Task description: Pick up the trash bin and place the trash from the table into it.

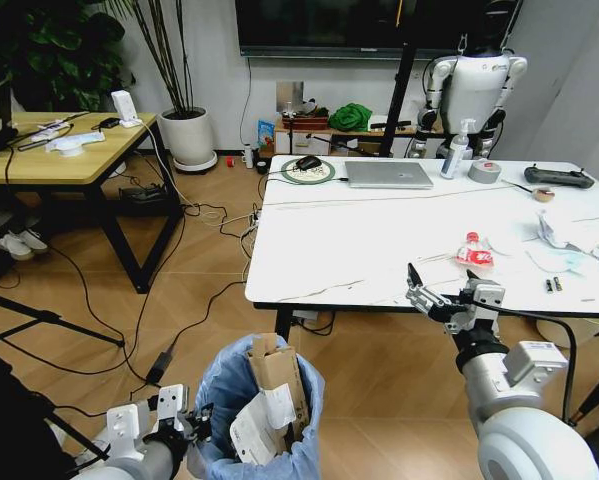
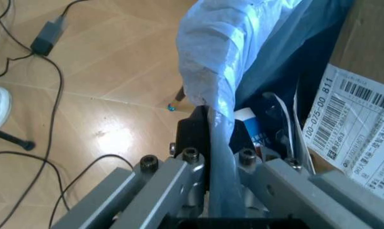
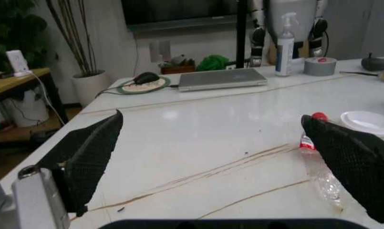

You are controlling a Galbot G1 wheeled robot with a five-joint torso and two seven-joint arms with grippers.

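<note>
The trash bin [image 1: 226,388], lined with a crinkled light-blue bag, hangs low in front of me and holds a torn cardboard box [image 1: 275,368] and labelled papers. My left gripper [image 1: 192,421] is shut on its rim; the left wrist view shows the left gripper [image 2: 218,139] pinching the blue bag [image 2: 211,57] beside the labelled cardboard [image 2: 360,129]. My right gripper [image 1: 441,292] stands open at the table's [image 1: 339,240] front edge. A crushed red-labelled bottle [image 1: 473,250] lies just beyond it, seen as the bottle [image 3: 319,164] by the far pad [image 3: 357,162]. White papers [image 1: 556,238] lie further right.
A silver laptop [image 1: 387,174], grey tape roll [image 1: 485,171], spray bottle [image 1: 458,148], mouse on a round pad [image 1: 308,165] and a black controller [image 1: 559,178] sit at the table's far side. A wooden desk [image 1: 59,150] stands left. Cables [image 1: 169,340] cross the floor.
</note>
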